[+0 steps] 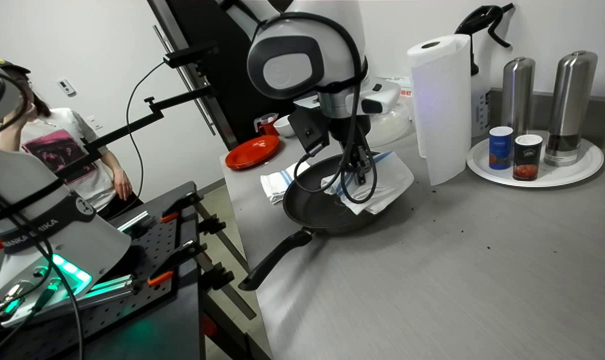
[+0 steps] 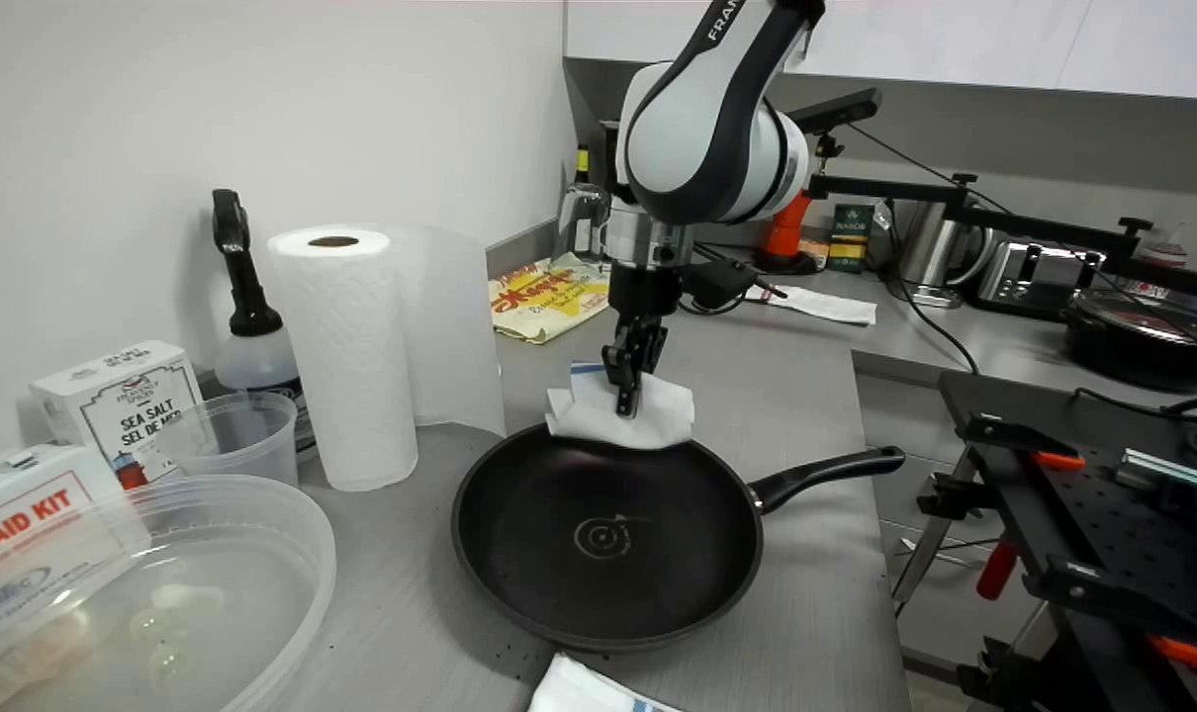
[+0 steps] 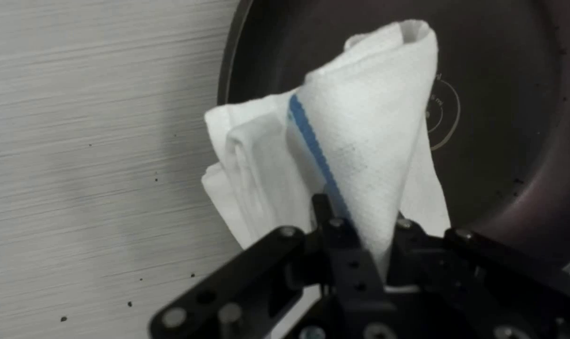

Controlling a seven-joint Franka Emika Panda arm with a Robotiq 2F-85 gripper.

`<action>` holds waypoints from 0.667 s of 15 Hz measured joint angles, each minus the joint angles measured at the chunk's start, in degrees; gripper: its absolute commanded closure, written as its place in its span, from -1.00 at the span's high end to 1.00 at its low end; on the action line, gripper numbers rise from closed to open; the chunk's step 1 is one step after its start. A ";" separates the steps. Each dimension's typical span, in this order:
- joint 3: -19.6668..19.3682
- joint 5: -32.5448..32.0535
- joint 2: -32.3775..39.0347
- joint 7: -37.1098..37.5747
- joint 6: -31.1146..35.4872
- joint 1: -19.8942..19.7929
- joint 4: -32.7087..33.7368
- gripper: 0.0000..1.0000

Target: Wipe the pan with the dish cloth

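The black pan rests on the grey counter, its long handle reaching toward the counter edge. My gripper points down at the pan's rim, shut on the white dish cloth with its blue stripe. A fold of the cloth is pinched between the fingers. In the wrist view the cloth spreads partly over the pan's inside and partly past its rim over the counter. The cloth covers part of the rim in an exterior view. Its underside is hidden, so how firmly it touches the pan cannot be told.
Another folded striped cloth lies beside the pan. Near it are a red plate, a paper towel roll and a clear plastic tub. A white plate carries shakers and mills. Dark crumbs dot the counter.
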 measured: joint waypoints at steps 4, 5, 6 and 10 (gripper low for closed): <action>-0.20 0.00 0.07 0.18 1.54 1.05 -1.57 -0.94; -0.20 0.00 0.20 0.18 1.56 1.21 -1.80 -0.94; -0.20 0.00 0.36 0.20 1.57 1.38 -2.01 -0.94; -0.14 0.02 1.86 0.88 4.02 2.09 -2.25 -0.94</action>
